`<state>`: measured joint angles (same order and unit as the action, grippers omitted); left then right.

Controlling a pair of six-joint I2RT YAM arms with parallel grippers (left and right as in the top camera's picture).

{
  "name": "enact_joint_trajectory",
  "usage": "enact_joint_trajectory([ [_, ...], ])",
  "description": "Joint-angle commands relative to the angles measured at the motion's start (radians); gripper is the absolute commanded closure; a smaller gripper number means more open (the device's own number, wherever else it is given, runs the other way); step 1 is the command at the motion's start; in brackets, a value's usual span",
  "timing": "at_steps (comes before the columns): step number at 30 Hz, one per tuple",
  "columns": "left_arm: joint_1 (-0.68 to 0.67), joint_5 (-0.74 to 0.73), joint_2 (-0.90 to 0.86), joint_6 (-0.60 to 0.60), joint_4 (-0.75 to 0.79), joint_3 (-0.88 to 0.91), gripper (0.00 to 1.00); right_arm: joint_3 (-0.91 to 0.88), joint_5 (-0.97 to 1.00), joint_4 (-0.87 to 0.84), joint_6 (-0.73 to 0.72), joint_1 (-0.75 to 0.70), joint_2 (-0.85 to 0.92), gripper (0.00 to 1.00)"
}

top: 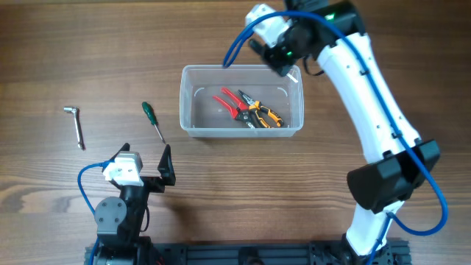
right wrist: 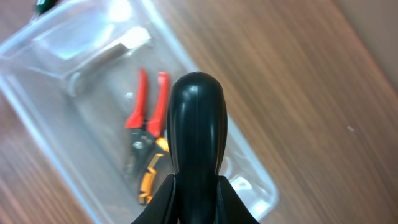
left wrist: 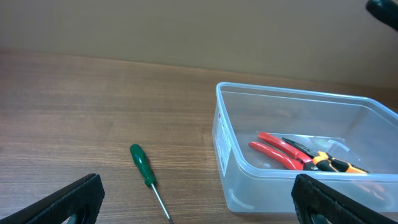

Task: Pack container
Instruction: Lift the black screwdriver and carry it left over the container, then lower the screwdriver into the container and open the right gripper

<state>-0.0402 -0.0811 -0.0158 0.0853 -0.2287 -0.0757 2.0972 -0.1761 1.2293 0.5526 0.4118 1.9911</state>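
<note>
The container sits on the table at mid-field, toward the far side, long edge facing me. I can already see two tools on its floor: red-handled pliers and, touching them, orange-and-black pliers. My right gripper hangs over the tub's far right corner with its fingers clamped on a rounded black handle. The wrist view looks straight down past that handle into the tub, so I read this as lining up a drop. I cannot tell what tool the handle belongs to, because the rest of it is hidden behind the handle. I hold it over the far rim, not yet over the bare end of the floor, beside the pliers, where it should land flat rather than on top of them. My left gripper rests low by its base with the fingers spread wide and nothing between them. It faces the green screwdriver, which lies on the wood just left of the tub. A bent metal key lies further left, well apart, so I judge the packing about half done.
</note>
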Motion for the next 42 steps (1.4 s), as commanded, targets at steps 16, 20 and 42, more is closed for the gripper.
enact_joint_trajectory([
  [16, -0.006, -0.019, 0.002, 0.005, 0.004, 0.006, 0.0, -0.043, 0.022, -0.09, 0.016, 0.183, 0.09, 0.95],
  [20, -0.006, -0.019, 0.002, 0.005, 0.004, 0.006, 0.0, -0.043, 0.023, -0.106, 0.016, 0.183, 0.147, 0.95],
  [42, -0.006, -0.019, 0.002, 0.005, 0.004, 0.006, 0.0, -0.044, 0.018, -0.148, -0.058, 0.143, 0.342, 0.95],
])
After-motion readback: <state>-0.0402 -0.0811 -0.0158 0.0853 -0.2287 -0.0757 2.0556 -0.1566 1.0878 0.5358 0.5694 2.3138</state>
